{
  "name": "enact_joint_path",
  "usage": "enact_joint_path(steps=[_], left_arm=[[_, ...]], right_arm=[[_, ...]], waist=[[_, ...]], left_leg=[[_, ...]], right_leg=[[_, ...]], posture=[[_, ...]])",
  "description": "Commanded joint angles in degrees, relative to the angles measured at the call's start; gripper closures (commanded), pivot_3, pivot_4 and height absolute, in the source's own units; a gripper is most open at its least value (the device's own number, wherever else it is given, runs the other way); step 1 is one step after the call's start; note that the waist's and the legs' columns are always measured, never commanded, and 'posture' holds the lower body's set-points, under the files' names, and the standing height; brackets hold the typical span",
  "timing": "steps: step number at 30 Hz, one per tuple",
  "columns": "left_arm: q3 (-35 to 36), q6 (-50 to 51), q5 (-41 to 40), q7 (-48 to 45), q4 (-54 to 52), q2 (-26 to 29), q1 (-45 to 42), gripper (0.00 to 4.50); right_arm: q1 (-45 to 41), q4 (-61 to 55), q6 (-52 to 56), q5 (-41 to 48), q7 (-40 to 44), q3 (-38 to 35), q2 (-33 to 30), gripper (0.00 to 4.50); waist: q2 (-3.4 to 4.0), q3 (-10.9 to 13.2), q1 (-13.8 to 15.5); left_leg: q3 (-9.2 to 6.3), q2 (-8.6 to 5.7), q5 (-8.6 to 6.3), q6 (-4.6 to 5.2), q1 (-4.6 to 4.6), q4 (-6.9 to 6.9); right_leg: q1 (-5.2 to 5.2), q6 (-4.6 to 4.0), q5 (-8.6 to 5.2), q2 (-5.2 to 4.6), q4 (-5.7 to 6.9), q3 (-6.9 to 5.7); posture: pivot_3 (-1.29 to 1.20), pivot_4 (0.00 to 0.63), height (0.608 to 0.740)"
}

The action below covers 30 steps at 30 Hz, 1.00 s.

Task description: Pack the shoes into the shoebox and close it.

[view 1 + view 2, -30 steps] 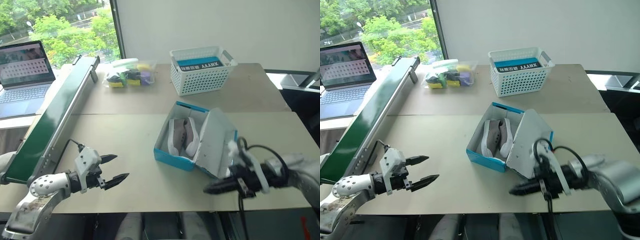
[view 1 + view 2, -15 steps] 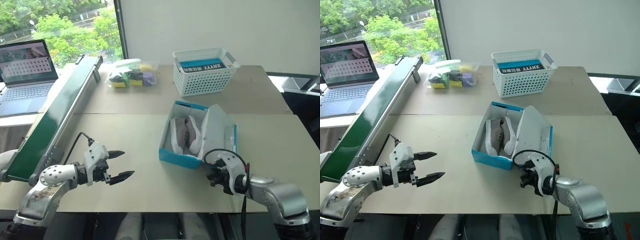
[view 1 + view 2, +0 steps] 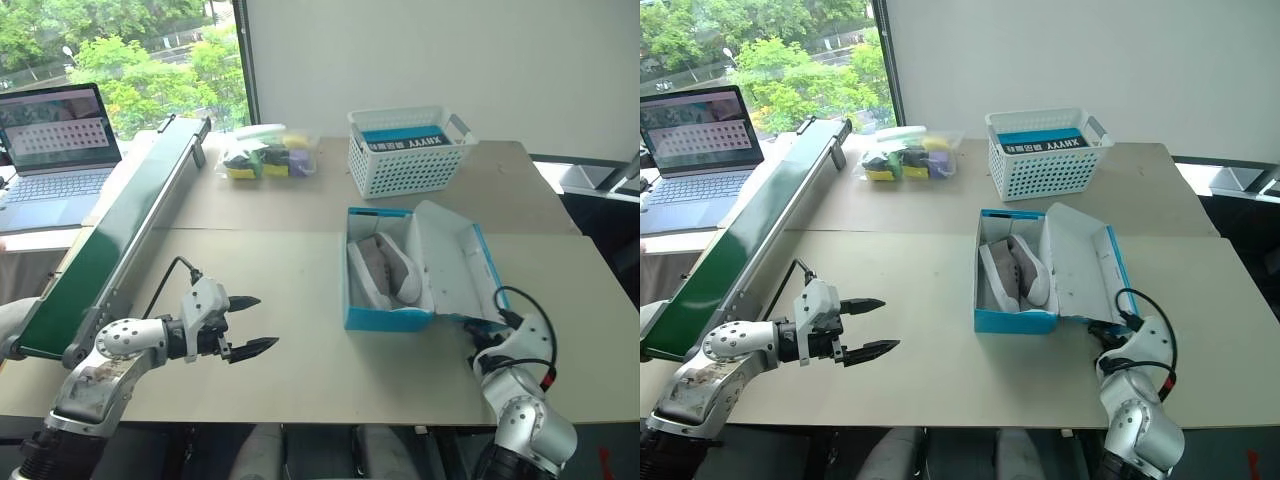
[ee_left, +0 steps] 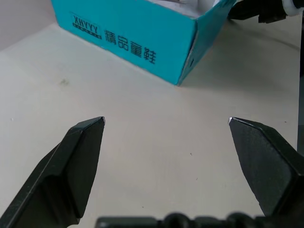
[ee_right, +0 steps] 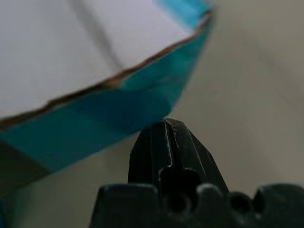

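Shoebox: the blue shoebox [image 3: 395, 318] sits on the near table [image 3: 270, 385], a little right of the middle, with its lid [image 3: 452, 262] thrown open to the right, white inside facing up.
Shoes: both shoes [image 3: 388, 270] lie inside the box side by side, pale soles showing, toes toward the far end.
Left gripper: the left gripper [image 3: 250, 323] hovers over bare tabletop well to the left of the box, its two black fingers spread wide and holding nothing; in the left wrist view the fingers [image 4: 76, 166] frame the box's near blue corner, which stands apart from them.
Right gripper: the right gripper [image 3: 1102, 329] is at the near right corner of the open lid, fingers pressed together with nothing between them; in the right wrist view its tip [image 5: 168, 142] sits just under the lid's blue edge, and whether it touches cannot be told.
Hard to see: the right fingertips are mostly covered by the wrist and its black cable [image 3: 520, 310].
Edges: the lid's free edge lies near the table's right side; a green conveyor [image 3: 120, 235] borders the left.
Open room: wide bare tabletop lies between the left gripper and the box; a white basket [image 3: 408, 150] and a bag of small items [image 3: 265, 158] stand on the far table, well clear.
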Motion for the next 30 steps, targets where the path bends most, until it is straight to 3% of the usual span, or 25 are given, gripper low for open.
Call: enact_joint_path(steps=[1,5,8,11,15,19,22,24,26,30], left_arm=[[0.98,0.53,-0.43,0.75,-2.69,-0.2,-0.25,0.03],[1.54,0.89,-0.19,1.95,-3.6,-0.47,0.77,0.03],[1.88,1.08,-0.28,2.68,-4.29,-0.62,1.45,0.03],[1.91,1.3,-0.23,3.66,-5.1,-0.97,2.29,0.03],[1.73,1.61,-0.1,5.22,-6.64,-1.72,3.67,0.03],[2.05,1.8,-0.09,6.07,-7.05,-1.97,4.1,0.03],[2.42,1.87,-0.04,7.16,-7.79,-2.22,5.19,0.03],[2.38,1.85,0.15,7.71,-8.21,-2.42,5.8,0.03],[2.41,1.95,0.28,8.45,-8.84,-2.84,6.3,0.03],[2.95,2.23,0.32,9.99,-9.98,-3.64,7.18,0.03]], right_arm=[[-3.44,3.52,-4.8,16.25,1.56,-4.75,8.69,4.48],[-7.89,0.95,-3.79,35.94,7.14,-3.43,7.96,4.48],[-10.54,-0.98,-4.46,45.19,10.05,-1.3,5.18,4.48],[-12.06,-3.66,-3.64,49.41,15.66,3.77,-0.08,4.48],[-12.14,-8.99,3.58,51.79,29.65,13.36,-10.86,4.48],[-11.41,-9.81,5.11,45.92,37.13,22.14,-20.44,4.48],[-20.29,-5.16,2.03,26.15,38.28,36.63,-28.73,4.48],[-27.35,2.52,-2.02,14.55,35.15,43.54,-28.9,4.48],[-33.93,13.67,-7.04,5.81,29.51,45.57,-26.05,4.48],[-38.92,26.85,-11.01,-3.83,29.2,49.15,-24.13,4.48]], waist=[[0.15,0.08,-0.26],[0.68,0.36,-2.09],[0.86,0.41,-2.72],[0.97,0.47,-2.81],[1.18,0.6,-2.82],[1.11,0.56,-2.36],[1.14,0.58,-2.57],[1.13,0.58,-2.84],[1.1,0.57,-2.99],[1.04,0.58,-1.67]], left_leg=[[0.01,0.01,0.0,0.01,0.0,-0.06],[0.11,0.09,0.0,0.02,0.0,-0.11],[0.25,0.22,0.01,0.04,0.06,-0.14],[0.25,0.24,0.01,0.04,0.04,-0.16],[0.26,0.15,0.01,0.04,-0.02,-0.13],[0.22,0.19,-0.05,0.12,0.01,-0.14],[0.32,0.16,-0.05,0.11,0.01,-0.09],[0.49,0.19,-0.04,0.11,0.04,-0.03],[0.62,0.29,-0.04,0.11,0.13,-0.05],[0.56,0.33,-0.05,0.1,-0.03,-0.08]], right_leg=[[-0.04,-0.06,0.02,0.01,0.03,0.01],[-0.16,-0.28,0.07,0.07,0.23,0.08],[-0.2,-0.25,0.02,0.19,0.29,0.19],[-0.21,-0.22,-0.01,0.22,0.28,0.18],[-0.25,-0.17,-0.03,0.15,0.28,0.21],[-0.19,-0.08,-0.13,0.2,0.26,0.15],[-0.23,-0.02,-0.16,0.14,0.26,0.18],[-0.28,0.0,-0.13,0.14,0.26,0.24],[-0.27,-0.04,-0.07,0.19,0.26,0.25],[-0.36,-0.4,0.13,0.25,0.27,0.22]], posture=[[0.0,0.15,0.729],[0.0,0.15,0.729],[0.0,0.15,0.729],[0.0,0.15,0.729],[0.0,0.15,0.729],[0.0,0.15,0.729],[0.0,0.15,0.729],[0.0,0.15,0.729],[0.0,0.15,0.729],[0.0,0.15,0.729]])
